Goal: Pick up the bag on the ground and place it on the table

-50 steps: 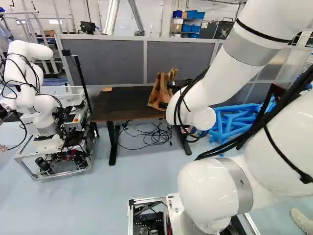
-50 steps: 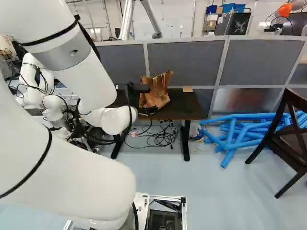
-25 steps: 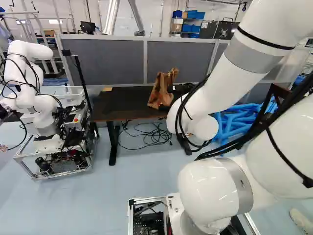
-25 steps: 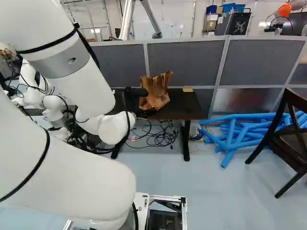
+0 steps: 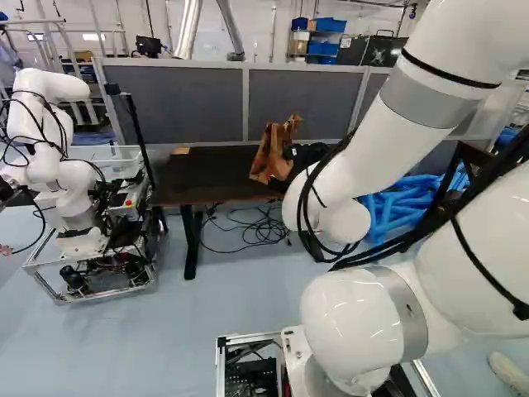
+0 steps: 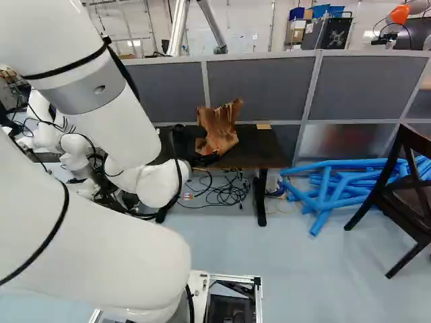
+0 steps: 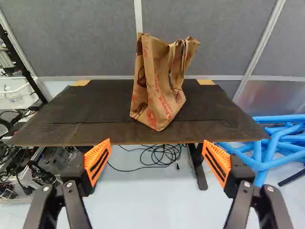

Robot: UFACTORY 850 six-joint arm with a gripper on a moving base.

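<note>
- The brown paper bag [image 7: 155, 95] was on the bench [image 7: 81, 114], standing roughly upright with a slight lean, its underside on the dark top, near the front edge.
- Its top gaped open in crumpled folds, its handles rose at one side, and red print ran over its face.
- The pincer [image 5: 304, 155] looked partly hidden behind the arm [image 5: 430, 91] in the left base view, its black body beside the bag as seen from there.
- In the wrist view, the pincer [image 7: 156, 152] was spread wide, its orange pads [image 7: 97, 162] well apart and nothing pinched between them; the bag stood ahead of the gap, touched by neither finger.
- Two small tan pieces, one [image 7: 81, 82] at one rear corner of the bench and one [image 7: 206, 81] at the other, lay behind the bag.
- Black cables [image 7: 162, 155] lay in loose coils on the floor [image 7: 143, 200] beneath the bench.
- A grey partition [image 5: 182, 103] rose just behind the bench.
- Blue tubes [image 6: 326, 195] lay heaped on the floor beside the bench, and a dark wooden chair [image 6: 412, 195] stood at the right of the right base view.
- Another robot [image 5: 58, 157], white and on a wheeled frame, stood at the left of the left base view.
</note>
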